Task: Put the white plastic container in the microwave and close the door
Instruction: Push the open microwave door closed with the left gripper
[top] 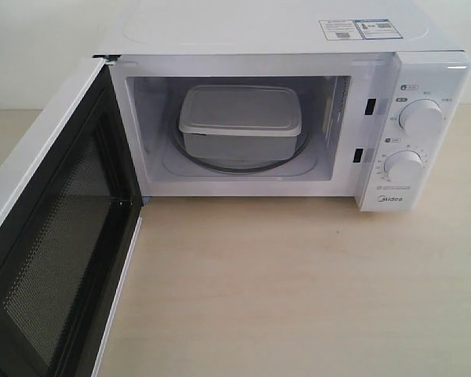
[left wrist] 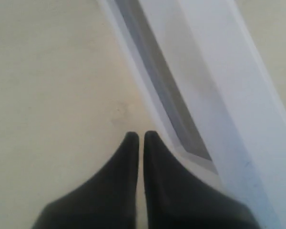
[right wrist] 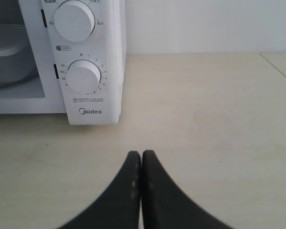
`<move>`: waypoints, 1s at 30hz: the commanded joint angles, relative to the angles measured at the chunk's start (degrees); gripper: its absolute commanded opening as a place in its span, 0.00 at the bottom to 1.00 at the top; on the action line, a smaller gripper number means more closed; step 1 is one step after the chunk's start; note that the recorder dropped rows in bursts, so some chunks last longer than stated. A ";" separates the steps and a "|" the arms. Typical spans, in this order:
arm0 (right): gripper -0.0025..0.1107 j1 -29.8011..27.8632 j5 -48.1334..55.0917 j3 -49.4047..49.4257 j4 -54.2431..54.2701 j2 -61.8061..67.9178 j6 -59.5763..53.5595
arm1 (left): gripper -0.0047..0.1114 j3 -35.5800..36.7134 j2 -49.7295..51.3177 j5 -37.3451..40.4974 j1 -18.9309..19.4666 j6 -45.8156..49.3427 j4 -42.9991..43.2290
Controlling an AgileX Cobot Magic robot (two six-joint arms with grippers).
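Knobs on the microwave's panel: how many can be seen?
2. The upper knob sits high on the microwave's right panel; the lower knob is directly below it, just above the Midea logo. None seems hidden.

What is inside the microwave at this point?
The white plastic container, lid on, sits on the glass turntable in the microwave cavity, past the open door. The lid hides its contents; the container covers the turntable's middle.

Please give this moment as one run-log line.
container: inside microwave | door: open | left gripper: shut, empty | right gripper: shut, empty
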 commanded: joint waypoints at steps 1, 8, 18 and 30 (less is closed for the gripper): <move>0.02 -0.43 -0.39 -0.06 0.11 -0.28 0.23 | 0.08 0.21 3.12 0.08 0.16 7.23 -7.40; 0.02 -0.43 -0.39 -0.06 0.11 -0.28 0.23 | 0.08 0.21 9.78 0.08 0.16 15.35 -23.16; 0.02 -0.43 -0.39 -0.06 0.11 -0.28 0.23 | 0.08 0.21 18.58 -15.77 -8.33 21.22 -33.97; 0.02 -0.43 -0.39 -0.06 0.11 -0.28 0.23 | 0.08 0.21 25.08 -31.81 -17.97 23.27 -37.49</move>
